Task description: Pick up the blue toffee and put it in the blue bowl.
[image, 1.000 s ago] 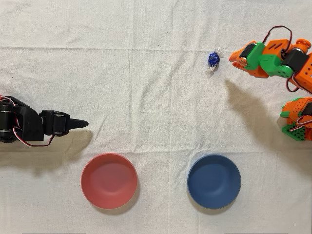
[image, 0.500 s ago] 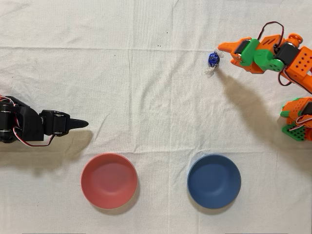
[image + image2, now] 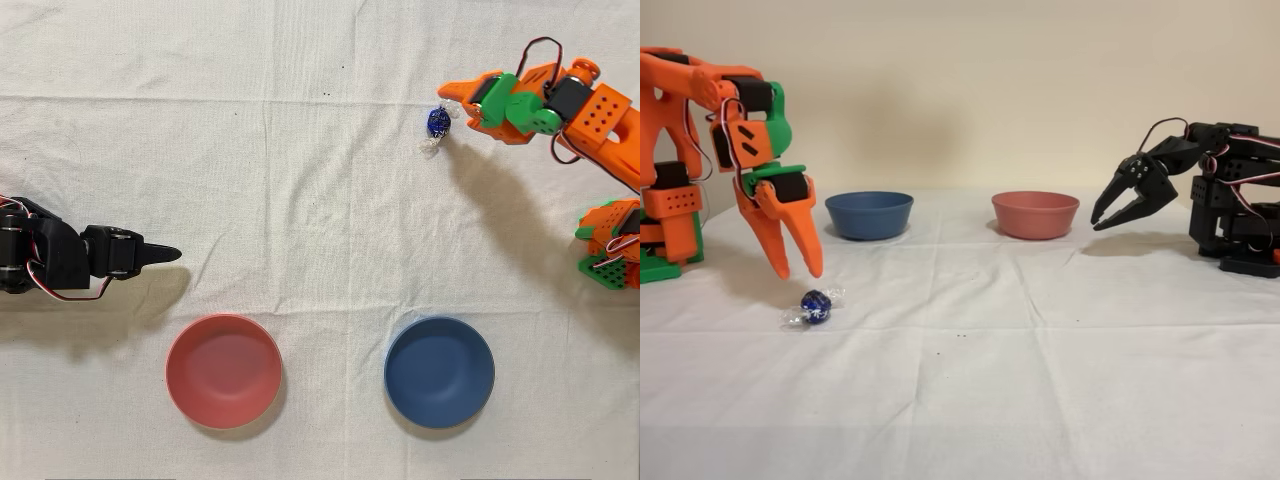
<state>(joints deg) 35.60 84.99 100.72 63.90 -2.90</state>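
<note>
Showing: a white cloth-covered table (image 3: 300, 180) with two small robot arms, two bowls and one sweet.
Orange arm: stands at the right edge in the overhead view and at the left in the fixed view, bent over so its gripper points down toward the cloth.
Gripper (image 3: 800, 270): its two orange fingers are spread a little apart in a narrow V with nothing between them; the hand is released, not grasping. In the overhead view the gripper (image 3: 452, 95) reaches leftward, its tips just beside the sweet.
Height: in the fixed view the fingertips hang just above the sweet, clear of it and of the cloth.
Blue toffee (image 3: 437, 122): lies on the cloth in the upper right part of the overhead view, a shiny dark-blue ball with clear twisted ends. In the fixed view the blue toffee (image 3: 816, 306) sits at the lower left, just under and slightly right of the fingertips.
Blue bowl (image 3: 439, 372): bottom right of centre in the overhead view, well apart from the toffee and holding nothing. In the fixed view the blue bowl (image 3: 869, 214) stands behind the gripper.
Pink-red bowl (image 3: 223, 370): beside the blue one, to its left in the overhead view, also holding nothing.
Black arm (image 3: 60, 260): idle at the left edge of the overhead view.
</note>
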